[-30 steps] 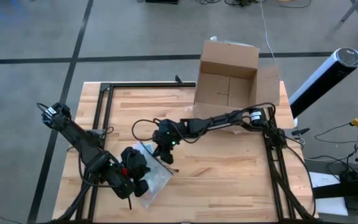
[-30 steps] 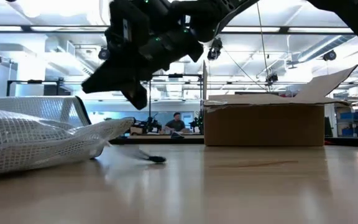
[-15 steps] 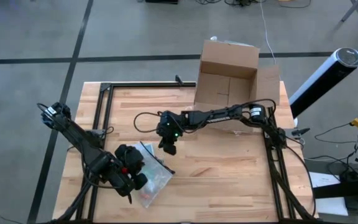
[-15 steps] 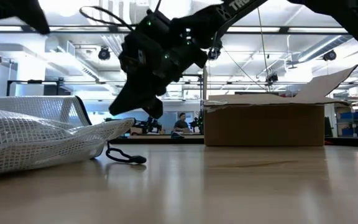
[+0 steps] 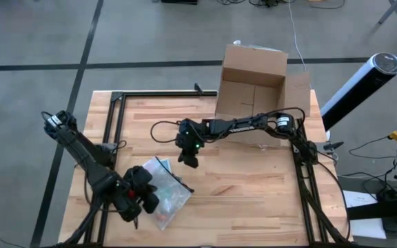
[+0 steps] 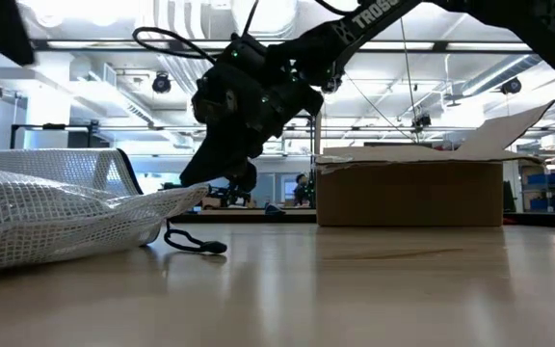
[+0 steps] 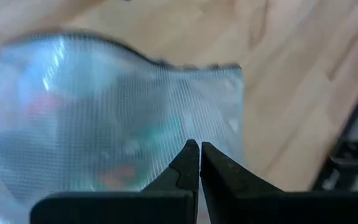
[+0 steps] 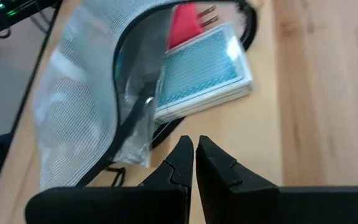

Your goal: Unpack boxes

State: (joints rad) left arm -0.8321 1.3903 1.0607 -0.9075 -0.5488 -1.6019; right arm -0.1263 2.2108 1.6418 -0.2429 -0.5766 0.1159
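Fingers: left gripper (image 7: 194,163) pressed together, empty, over the near end of the mesh pouch (image 5: 163,189). Right gripper (image 8: 195,157) fingers likewise together, empty, above the pouch's far end. Pouch: flat on the table (image 5: 253,186), holding a blue card deck (image 8: 204,71) and a red item (image 8: 185,22). Cardboard box (image 5: 252,86): open, beyond the pouch at the table's far edge, well apart.

Middle of the table (image 5: 253,186) is wide open bare wood, easy pass; the cardboard box (image 5: 252,86) blocks the far edge with its flaps up; mesh pouch (image 5: 163,193) clutters the near-left corner under the left gripper (image 5: 135,207); right gripper (image 5: 190,160) hangs above the centre.
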